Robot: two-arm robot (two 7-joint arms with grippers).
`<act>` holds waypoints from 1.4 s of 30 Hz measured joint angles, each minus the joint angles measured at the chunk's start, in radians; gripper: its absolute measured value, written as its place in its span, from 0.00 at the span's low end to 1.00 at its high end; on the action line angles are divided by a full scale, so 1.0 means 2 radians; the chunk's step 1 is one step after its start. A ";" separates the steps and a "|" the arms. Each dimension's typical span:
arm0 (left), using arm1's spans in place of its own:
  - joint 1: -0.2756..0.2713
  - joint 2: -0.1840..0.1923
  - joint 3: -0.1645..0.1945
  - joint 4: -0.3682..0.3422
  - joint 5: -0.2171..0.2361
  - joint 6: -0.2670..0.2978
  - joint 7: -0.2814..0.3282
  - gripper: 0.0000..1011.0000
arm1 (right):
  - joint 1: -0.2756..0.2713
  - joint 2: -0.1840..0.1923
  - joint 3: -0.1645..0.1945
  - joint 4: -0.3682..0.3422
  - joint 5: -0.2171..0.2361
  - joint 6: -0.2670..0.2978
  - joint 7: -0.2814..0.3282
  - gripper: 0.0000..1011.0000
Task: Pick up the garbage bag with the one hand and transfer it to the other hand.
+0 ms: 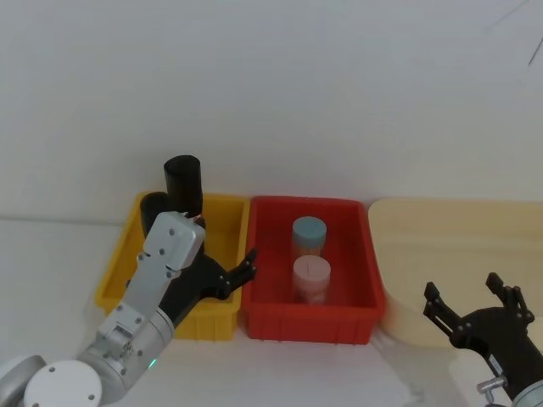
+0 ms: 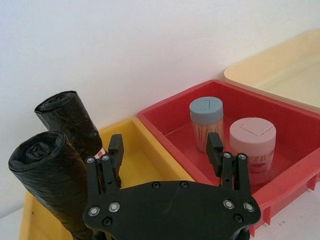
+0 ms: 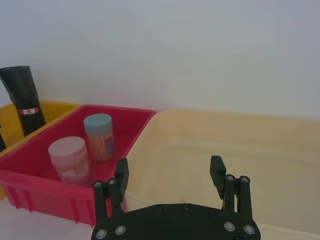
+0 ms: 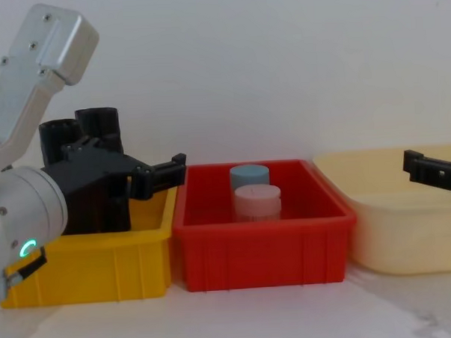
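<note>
While left tool [image 2: 165, 145] gapes, red-white sticker [image 3: 31, 111], unreadable

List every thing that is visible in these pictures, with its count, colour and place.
table: one, white, under all three bins
yellow bin: one, yellow, on the robot's left
red bin: one, red, in the middle
cream bin: one, cream, on the robot's right
garbage bag: one, black roll without sticker, upright in the yellow bin
roll with sticker: one, black with a red-and-white sticker, upright in the yellow bin, behind the garbage bag
blue-lidded jar: one, in the red bin, farther back
pink-lidded jar: one, in the red bin, nearer the robot
left gripper: one, black, open, over the yellow bin beside the rolls
right gripper: one, black, open, over the cream bin
</note>
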 joint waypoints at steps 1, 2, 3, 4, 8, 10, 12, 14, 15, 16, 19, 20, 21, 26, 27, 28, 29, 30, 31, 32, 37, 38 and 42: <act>0.000 0.000 0.000 0.000 0.000 0.000 0.000 0.99 | 0.000 0.000 0.000 0.000 0.000 0.000 0.000 0.99; 0.000 0.000 0.000 0.000 0.000 0.000 0.000 0.99 | 0.000 0.000 0.000 0.000 0.000 0.000 0.000 0.99; 0.000 0.000 0.000 0.000 0.000 0.000 0.000 0.99 | 0.000 0.000 0.000 0.000 0.000 0.000 0.000 0.99; 0.000 0.000 0.000 0.000 0.000 0.000 0.000 0.99 | 0.000 0.000 0.000 0.000 0.000 0.000 0.000 0.99; 0.000 0.000 0.000 0.000 0.000 0.000 0.000 0.99 | 0.000 0.000 0.000 0.000 0.000 0.000 0.000 0.99; 0.000 0.000 0.000 0.000 0.000 0.000 0.000 0.99 | 0.000 0.000 0.000 0.000 0.000 0.000 0.000 0.99; 0.000 0.000 0.000 0.000 0.000 0.000 0.000 0.99 | 0.000 0.000 0.000 0.000 0.000 0.000 0.000 0.99; 0.000 0.000 0.000 0.000 0.000 0.000 0.000 0.99 | 0.000 0.000 0.000 0.000 0.000 0.000 0.000 0.99; 0.000 0.000 0.000 0.000 0.000 0.000 0.000 0.99 | 0.000 0.000 0.000 0.000 0.000 0.000 0.000 0.99; 0.000 0.000 0.000 0.000 0.000 0.000 0.000 0.99 | 0.000 0.000 0.000 0.000 0.000 0.000 0.000 0.99; 0.000 0.000 0.000 0.000 0.000 0.000 0.000 0.99 | 0.000 0.000 0.000 0.000 0.000 0.000 0.000 0.99; 0.000 0.000 0.000 0.000 0.000 0.000 0.000 0.99 | 0.000 0.000 0.000 0.000 0.000 0.000 0.000 0.99; 0.000 0.000 0.000 0.000 0.000 0.000 0.000 0.99 | 0.000 0.000 0.000 0.000 0.000 0.000 0.000 0.99; 0.000 0.000 0.000 0.000 0.000 0.000 0.000 0.99 | 0.000 0.000 0.000 0.000 0.000 0.000 0.000 0.99; 0.000 0.000 0.000 0.000 0.000 0.000 0.000 0.99 | 0.000 0.000 0.000 0.000 0.000 0.000 0.000 0.99; 0.000 0.000 0.000 0.000 0.000 0.000 0.000 0.99 | 0.000 0.000 0.000 0.000 0.000 0.000 0.000 0.99; 0.000 0.000 0.000 0.000 0.000 0.000 0.000 0.99 | 0.000 0.000 0.000 0.000 0.000 0.000 0.000 0.99; 0.000 0.000 0.000 0.000 0.000 0.000 0.000 0.99 | 0.000 0.000 0.000 0.000 0.000 0.000 0.000 0.99; 0.000 0.000 0.000 0.000 0.000 0.000 0.000 0.99 | 0.000 0.000 0.000 0.000 0.000 0.000 0.000 0.99; 0.000 0.000 0.000 0.000 0.000 0.000 0.000 0.99 | 0.000 0.000 0.000 0.000 0.000 0.000 0.000 0.99; 0.000 0.000 0.000 0.000 0.000 0.000 0.000 0.99 | 0.000 0.000 0.000 0.000 0.000 0.000 0.001 0.99; 0.000 0.000 0.000 0.000 0.000 0.000 0.000 0.99 | -0.001 0.001 0.001 -0.001 0.000 0.000 0.002 0.99; 0.000 0.000 0.000 0.000 0.000 0.000 0.000 0.99 | -0.002 0.006 0.002 -0.004 0.003 0.001 0.011 0.99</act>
